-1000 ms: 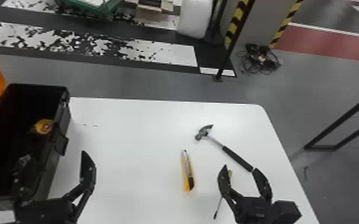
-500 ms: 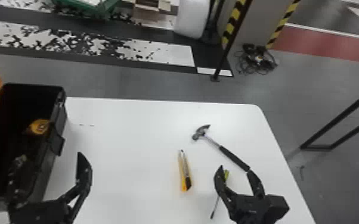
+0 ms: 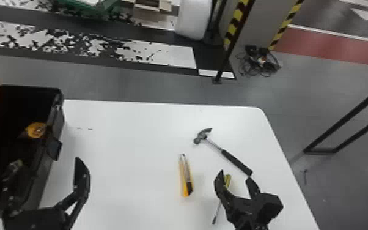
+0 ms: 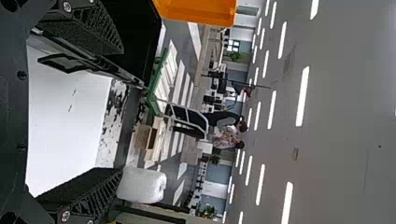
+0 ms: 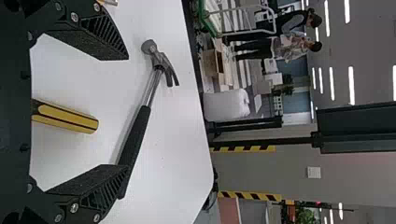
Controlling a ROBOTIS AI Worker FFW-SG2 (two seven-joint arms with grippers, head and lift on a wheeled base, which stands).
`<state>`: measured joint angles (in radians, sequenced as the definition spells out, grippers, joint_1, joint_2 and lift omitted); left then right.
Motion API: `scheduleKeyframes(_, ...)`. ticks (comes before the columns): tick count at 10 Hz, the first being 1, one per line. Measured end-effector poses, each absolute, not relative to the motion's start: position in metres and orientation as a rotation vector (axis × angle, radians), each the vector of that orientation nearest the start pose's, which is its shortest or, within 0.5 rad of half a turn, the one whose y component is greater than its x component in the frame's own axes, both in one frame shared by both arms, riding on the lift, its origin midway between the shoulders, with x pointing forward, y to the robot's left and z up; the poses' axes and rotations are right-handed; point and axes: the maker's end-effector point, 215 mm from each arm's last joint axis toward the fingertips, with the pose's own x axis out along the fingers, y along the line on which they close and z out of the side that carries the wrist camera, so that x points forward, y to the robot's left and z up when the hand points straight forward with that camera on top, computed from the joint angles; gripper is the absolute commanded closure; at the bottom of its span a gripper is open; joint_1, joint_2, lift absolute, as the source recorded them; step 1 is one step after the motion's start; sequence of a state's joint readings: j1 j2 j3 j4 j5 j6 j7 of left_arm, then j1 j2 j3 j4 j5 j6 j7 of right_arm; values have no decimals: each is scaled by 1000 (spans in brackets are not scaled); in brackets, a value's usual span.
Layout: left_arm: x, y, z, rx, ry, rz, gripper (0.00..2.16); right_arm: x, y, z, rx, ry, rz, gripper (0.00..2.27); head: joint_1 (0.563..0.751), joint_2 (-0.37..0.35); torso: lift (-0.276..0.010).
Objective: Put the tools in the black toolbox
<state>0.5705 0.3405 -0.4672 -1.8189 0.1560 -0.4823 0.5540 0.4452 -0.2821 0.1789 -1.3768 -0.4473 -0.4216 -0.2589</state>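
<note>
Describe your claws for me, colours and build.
The left claw and right claw look alike: black, each with two wedge-shaped fingers that taper towards the tip. Slanting ribs run along the fingers' sides, the gripping faces are rough-textured, and round silvery screws sit near their bases.

Grey floor [image 3: 131, 82] beyond the white table [image 3: 125, 137].

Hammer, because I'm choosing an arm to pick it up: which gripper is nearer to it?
Right. The right gripper is by the handle end of the hammer; the left gripper is across the table, near the black toolbox.
</note>
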Motion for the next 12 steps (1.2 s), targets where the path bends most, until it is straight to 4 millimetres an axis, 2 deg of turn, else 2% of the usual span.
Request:
scheduleKeyframes(4, 349, 163, -397, -153, 7, 51, 100, 371, -325, -575, 187, 355, -270, 184, 695, -256, -39)
scheduleKeyframes(8, 350, 164, -396, -153, 5, 52, 100, 378, -327, -583, 194, 391, -291, 194, 695, -254, -39)
scheduleKeyframes(12, 350, 164, -396, -154, 4, 50, 100, 375, -309, -588, 198, 411, -267, 218, 695, -229, -39)
